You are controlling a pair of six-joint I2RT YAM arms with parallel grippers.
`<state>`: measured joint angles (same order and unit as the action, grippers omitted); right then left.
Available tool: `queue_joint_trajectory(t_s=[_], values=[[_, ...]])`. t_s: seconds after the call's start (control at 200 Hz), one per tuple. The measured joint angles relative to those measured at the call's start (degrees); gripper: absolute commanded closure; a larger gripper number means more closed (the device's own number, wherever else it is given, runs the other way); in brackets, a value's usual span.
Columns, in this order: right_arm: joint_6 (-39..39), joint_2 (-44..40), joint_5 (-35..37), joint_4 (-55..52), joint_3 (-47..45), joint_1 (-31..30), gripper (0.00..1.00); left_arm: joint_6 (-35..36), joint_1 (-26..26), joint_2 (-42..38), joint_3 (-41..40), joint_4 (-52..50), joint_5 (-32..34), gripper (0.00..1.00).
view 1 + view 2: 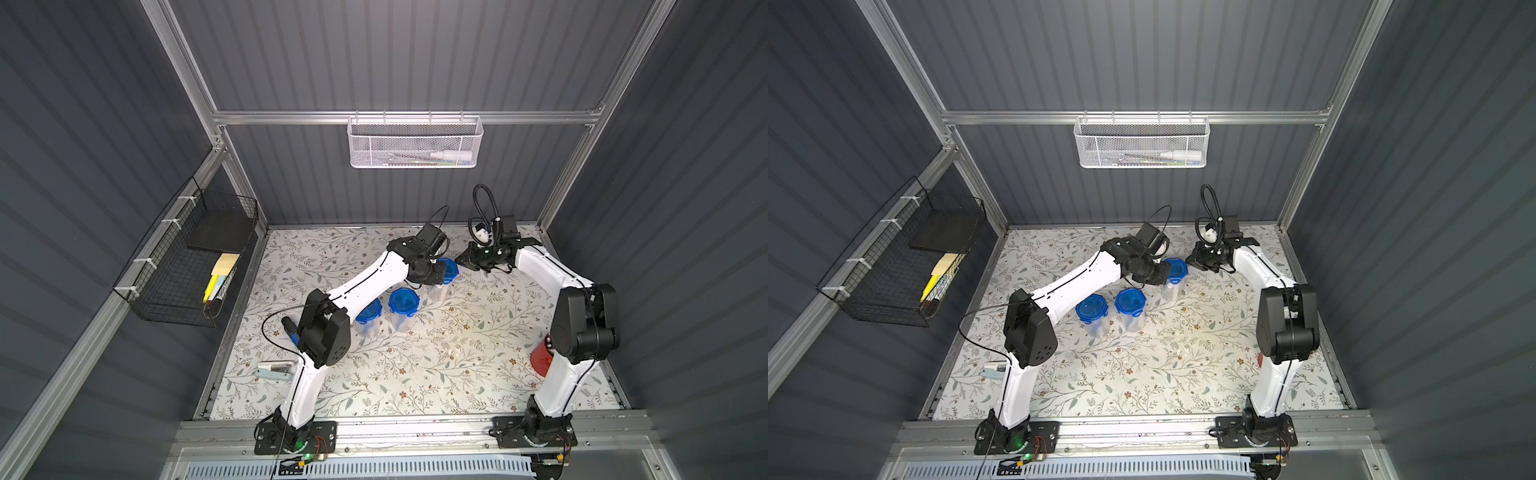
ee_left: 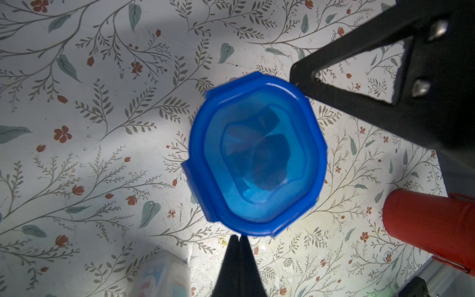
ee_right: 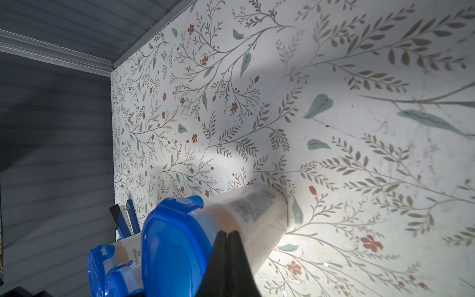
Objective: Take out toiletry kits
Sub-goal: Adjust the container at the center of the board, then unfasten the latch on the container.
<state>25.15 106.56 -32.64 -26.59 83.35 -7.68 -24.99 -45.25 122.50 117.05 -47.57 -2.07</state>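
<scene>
A white tabletop (image 1: 415, 374), printed with leaves and small red flowers, lay inside grey walls (image 1: 415, 62). Three clear jars (image 1: 403, 307) with blue clip lids stood on it, all closed. The toiletry kits (image 3: 135, 253) were inside them. Through the far jar (image 3: 270, 231), a cream bottle (image 3: 253, 205) with a dark label stood upright. Its long axis ran along the jar's height, tan end nearest the lid (image 2: 257, 218). My left gripper (image 2: 237, 237) was pinched shut on nothing, its tips at that lid's rim. My right gripper (image 3: 227, 234) was also closed and empty, just beside the same jar.
</scene>
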Motion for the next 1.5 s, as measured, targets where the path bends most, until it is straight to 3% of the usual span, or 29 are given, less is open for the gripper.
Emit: queue_joint_trajectory(t_s=[0.51, 0.74, 0.885, 1.151, 1.496], values=[[0.28, -9.38, 1.79, 0.59, -6.56, 0.76, 0.94, 0.70, 0.63, -1.46, -1.29, -2.40, 1.33, 1.00], [2.38, -12.68, -1.73, 5.77, -14.73, 1.60, 0.74, 2.38, 0.63, -3.96, 3.74, -3.32, 1.46, 1.00], [5.14, -14.08, -7.21, 12.35, -21.38, 1.57, 0.52, 2.36, 0.63, -2.45, 7.93, -2.14, -0.37, 1.00], [10.58, -13.94, -13.86, 22.47, -24.90, 1.55, 0.44, 2.29, 0.63, 4.26, 9.29, 0.52, -4.22, 1.00], [13.03, -10.49, -16.39, 27.34, -25.83, 1.70, 0.41, 1.40, 1.53, 4.37, 5.53, 4.44, -6.47, 1.00]])
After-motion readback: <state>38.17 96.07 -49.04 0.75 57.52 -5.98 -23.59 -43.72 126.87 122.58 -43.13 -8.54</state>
